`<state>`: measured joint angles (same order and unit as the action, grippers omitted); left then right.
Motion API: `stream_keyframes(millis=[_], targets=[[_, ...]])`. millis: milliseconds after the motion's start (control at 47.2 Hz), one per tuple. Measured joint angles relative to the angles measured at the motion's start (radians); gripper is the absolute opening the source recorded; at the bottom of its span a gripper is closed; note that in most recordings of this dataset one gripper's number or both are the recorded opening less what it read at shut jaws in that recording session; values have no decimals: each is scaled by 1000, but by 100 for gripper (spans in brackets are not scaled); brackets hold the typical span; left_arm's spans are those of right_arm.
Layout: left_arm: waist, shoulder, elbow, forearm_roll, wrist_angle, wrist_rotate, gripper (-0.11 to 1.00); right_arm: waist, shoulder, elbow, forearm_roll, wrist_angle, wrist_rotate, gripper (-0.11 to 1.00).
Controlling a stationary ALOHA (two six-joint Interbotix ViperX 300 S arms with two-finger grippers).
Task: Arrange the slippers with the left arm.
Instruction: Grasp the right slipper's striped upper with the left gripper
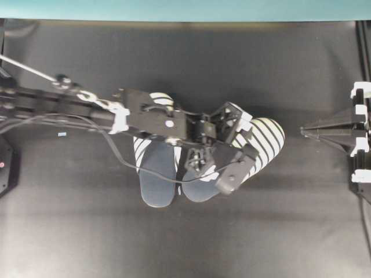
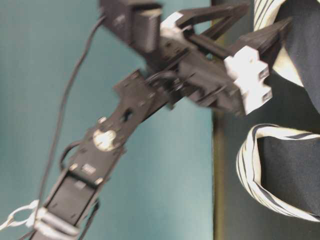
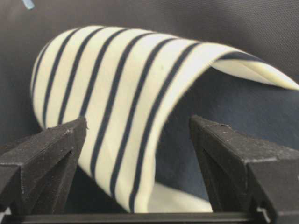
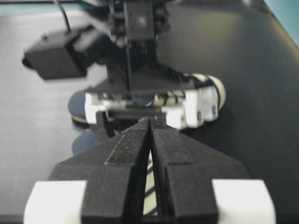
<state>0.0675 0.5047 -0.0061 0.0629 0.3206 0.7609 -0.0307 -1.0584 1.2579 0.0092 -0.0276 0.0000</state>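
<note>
Black triangular fingers point(image 3: 44, 158) of the left gripper point(image 1: 223, 136) stand wide apart astride a striped slipper's upper point(image 3: 126, 102), holding nothing. Both slippers point(image 1: 159, 174) lie mid-tabletop point(image 1: 185, 243), heels toward its near edge. Near the right edge, the right gripper point(image 1: 304, 131) sits closed, empty.

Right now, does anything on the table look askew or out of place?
Yes: the slippers are not parallel. The left slipper lies straight, while the right slipper is splayed, toe angled away and heels nearly meeting. The open left gripper hovers over the splayed one.
</note>
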Motion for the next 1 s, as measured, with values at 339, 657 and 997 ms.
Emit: stream_keyframes(millis=[339,657,997], targets=[[-3,15,-37,0,3,-80,10,0,-17,6,2,3,0,0],[-2,-34,-61,0,100,-225,1,0,-51,11,2,20,0,0],[20,-133,-101,0,302,-583,1,0,-58,25,2,21,0,0]])
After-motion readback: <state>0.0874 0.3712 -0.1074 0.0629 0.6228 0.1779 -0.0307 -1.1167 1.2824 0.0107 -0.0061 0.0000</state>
